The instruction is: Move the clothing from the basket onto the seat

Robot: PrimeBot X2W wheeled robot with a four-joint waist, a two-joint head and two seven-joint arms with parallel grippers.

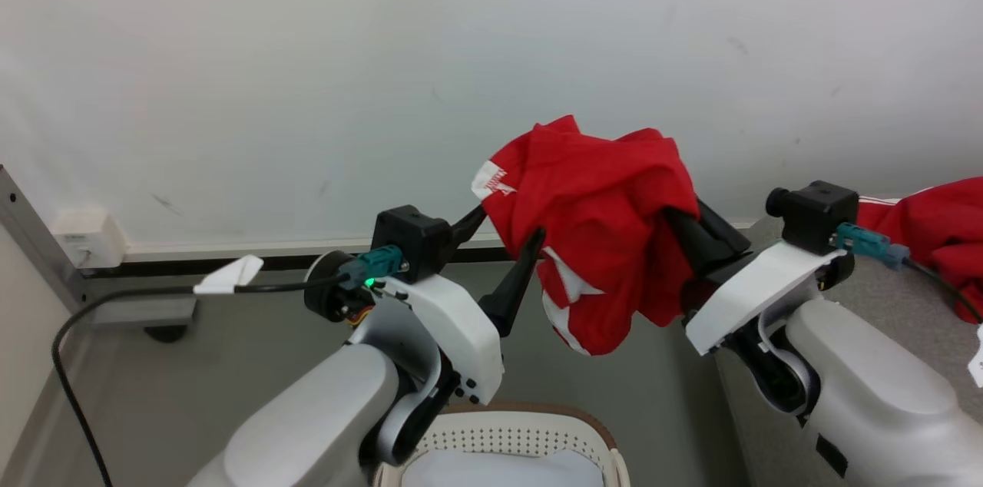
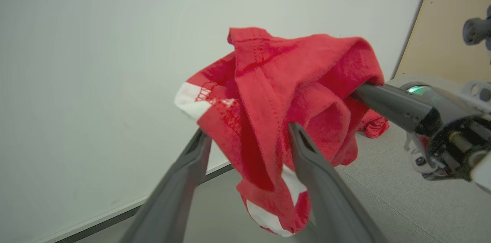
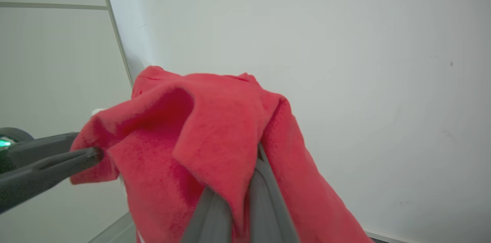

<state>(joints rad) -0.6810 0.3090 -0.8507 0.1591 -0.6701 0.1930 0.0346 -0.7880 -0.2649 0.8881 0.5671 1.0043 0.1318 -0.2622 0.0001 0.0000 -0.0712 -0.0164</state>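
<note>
Now red garment [image 1: 599, 233] aloft — right claw [image 1: 683, 226] clamped on it, left claw [image 1: 507, 230] fingers apart, cloth hanging between them. Basket [image 1: 530, 433] at 6 o'clock; seat [image 1: 898, 318] at 3 o'clock.

Red clothing [image 2: 268, 93] – loose between wide-apart left jaws

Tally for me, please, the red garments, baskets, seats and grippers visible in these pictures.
Red garments: 2 (held garment, second garment lying at the right)
Baskets: 1 (basket)
Seats: 1 (seat)
Grippers: 2 (left gripper, right gripper)
Total: 6
</note>
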